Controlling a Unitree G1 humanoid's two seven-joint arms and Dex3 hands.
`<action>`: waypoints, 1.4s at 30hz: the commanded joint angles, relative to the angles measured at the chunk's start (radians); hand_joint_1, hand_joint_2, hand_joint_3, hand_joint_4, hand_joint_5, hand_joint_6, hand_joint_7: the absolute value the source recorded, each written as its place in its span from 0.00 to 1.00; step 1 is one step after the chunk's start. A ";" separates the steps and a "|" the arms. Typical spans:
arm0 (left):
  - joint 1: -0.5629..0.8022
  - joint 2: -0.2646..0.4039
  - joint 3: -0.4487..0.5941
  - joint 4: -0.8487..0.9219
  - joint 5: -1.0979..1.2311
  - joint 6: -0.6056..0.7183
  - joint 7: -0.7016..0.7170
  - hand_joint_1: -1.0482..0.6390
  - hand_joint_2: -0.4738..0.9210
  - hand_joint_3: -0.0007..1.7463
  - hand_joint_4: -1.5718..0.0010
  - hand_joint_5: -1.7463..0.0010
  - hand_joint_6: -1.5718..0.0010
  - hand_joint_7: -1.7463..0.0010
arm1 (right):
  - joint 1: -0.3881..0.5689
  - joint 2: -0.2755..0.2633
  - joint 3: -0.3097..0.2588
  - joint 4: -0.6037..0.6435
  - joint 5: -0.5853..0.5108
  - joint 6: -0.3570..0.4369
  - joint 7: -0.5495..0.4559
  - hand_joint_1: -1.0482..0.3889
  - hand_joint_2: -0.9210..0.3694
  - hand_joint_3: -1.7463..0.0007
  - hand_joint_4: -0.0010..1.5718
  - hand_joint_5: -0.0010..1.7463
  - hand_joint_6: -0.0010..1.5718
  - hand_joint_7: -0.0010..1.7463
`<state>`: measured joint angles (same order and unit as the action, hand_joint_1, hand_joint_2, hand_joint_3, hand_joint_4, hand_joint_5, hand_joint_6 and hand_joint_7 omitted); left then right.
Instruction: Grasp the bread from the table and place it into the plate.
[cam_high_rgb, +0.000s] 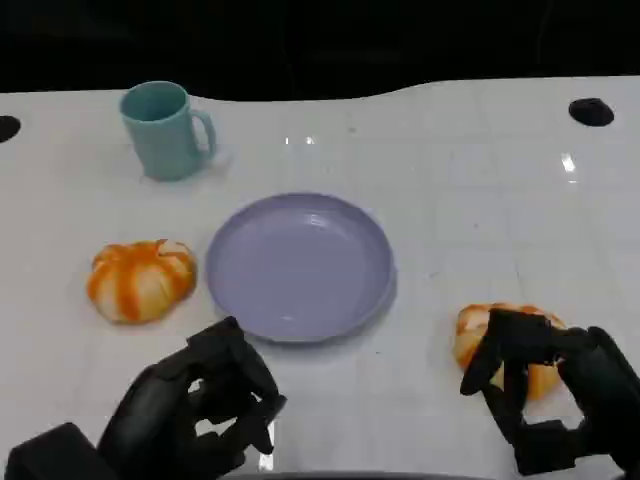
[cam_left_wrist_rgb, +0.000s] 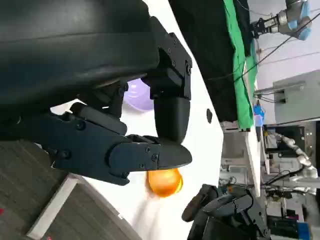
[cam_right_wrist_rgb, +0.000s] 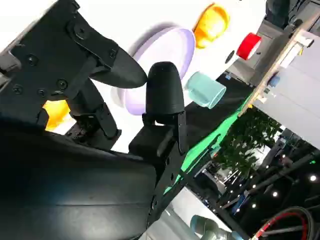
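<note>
**Right hand over the bread**

The right hand (cam_high_rgb: 545, 395) has its fingers (cam_high_rgb: 490, 365) curled over the bread (cam_high_rgb: 478, 330) on the worktop (cam_high_rgb: 480, 200), right of the plate (cam_high_rgb: 300, 265); a firm grip cannot be confirmed. The left hand (cam_high_rgb: 200, 405) holds nothing, fingers loosely curled.

My head view looks steeply down on the white table (cam_high_rgb: 470, 200) from the near edge. My 2 wrist views sit close behind each hand, rolled sideways, facing across the table. All 3 views share the purple plate (cam_high_rgb: 300, 265) (cam_left_wrist_rgb: 137, 95) (cam_right_wrist_rgb: 167, 55).
</note>
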<state>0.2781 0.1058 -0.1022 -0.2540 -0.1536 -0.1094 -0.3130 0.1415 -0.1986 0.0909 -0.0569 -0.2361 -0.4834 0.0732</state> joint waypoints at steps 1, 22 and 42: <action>0.001 0.010 0.009 -0.003 0.005 -0.006 0.004 0.28 1.00 0.22 0.56 0.00 0.69 0.00 | 0.003 -0.008 -0.007 -0.011 0.012 0.008 0.006 0.69 0.51 0.18 0.58 1.00 0.52 0.78; -0.004 0.011 0.011 0.003 0.001 -0.009 0.001 0.28 1.00 0.22 0.56 0.00 0.69 0.00 | 0.001 0.007 -0.006 -0.009 0.065 0.015 0.021 0.70 0.41 0.29 0.49 0.88 0.49 0.65; -0.009 0.016 0.011 0.015 0.008 -0.017 -0.001 0.29 1.00 0.22 0.55 0.00 0.69 0.00 | -0.001 -0.042 -0.047 -0.193 0.027 0.179 0.053 0.65 0.45 0.31 0.29 0.77 0.31 0.57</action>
<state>0.2693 0.1070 -0.1008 -0.2426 -0.1534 -0.1138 -0.3131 0.1453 -0.1937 0.0720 -0.1959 -0.1714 -0.3505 0.1093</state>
